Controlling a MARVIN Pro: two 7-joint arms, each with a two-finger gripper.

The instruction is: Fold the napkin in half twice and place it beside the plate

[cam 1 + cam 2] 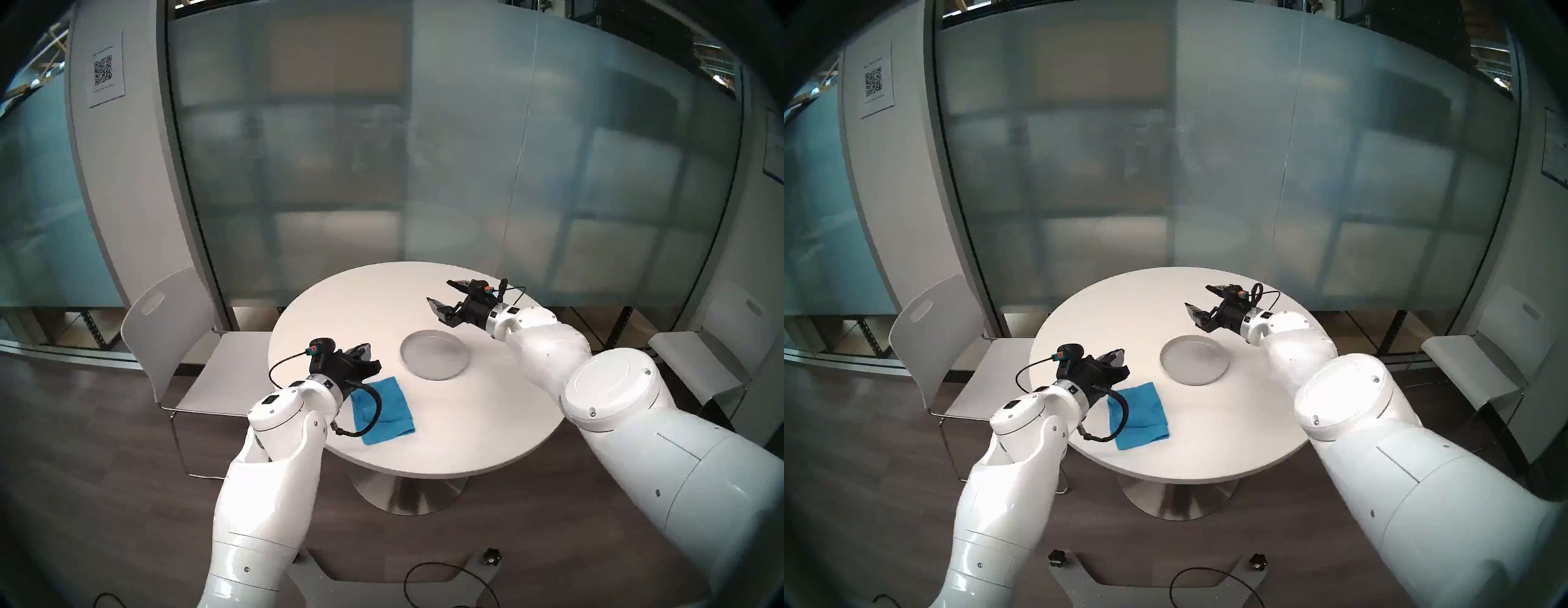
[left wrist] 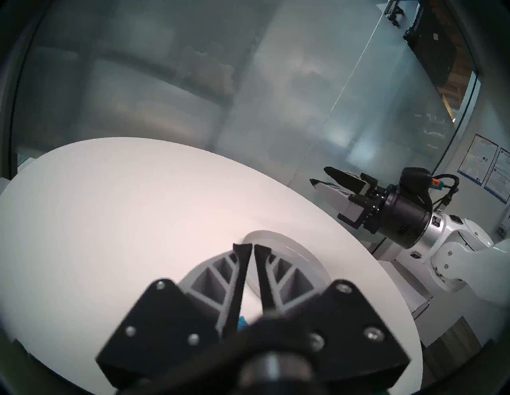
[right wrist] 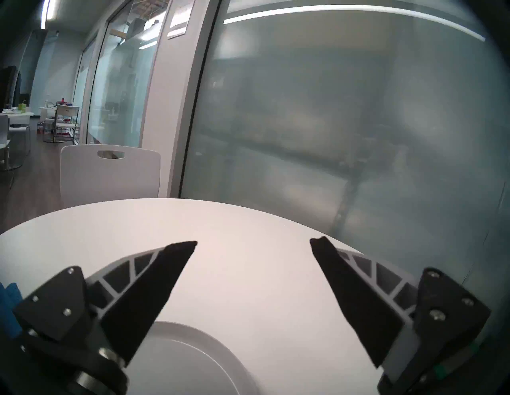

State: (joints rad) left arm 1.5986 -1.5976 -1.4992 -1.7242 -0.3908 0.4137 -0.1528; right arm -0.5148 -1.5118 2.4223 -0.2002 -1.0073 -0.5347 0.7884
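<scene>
White table (image 1: 445, 424): folded blue napkin (image 1: 392, 407) beside grey plate (image 1: 435, 354). Left gripper (image 2: 252, 249) nearly clenched, holding nothing, above napkin; right gripper (image 3: 254, 244) spread wide, empty.

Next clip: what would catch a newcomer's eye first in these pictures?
The bright blue napkin, lying folded on the near left of the round white table, is the only strong colour. Just beyond it sits the empty grey plate, apart from the cloth. The left end effector hangs nearly closed over the napkin's far edge, while the right end effector gapes wide beyond the plate.
</scene>
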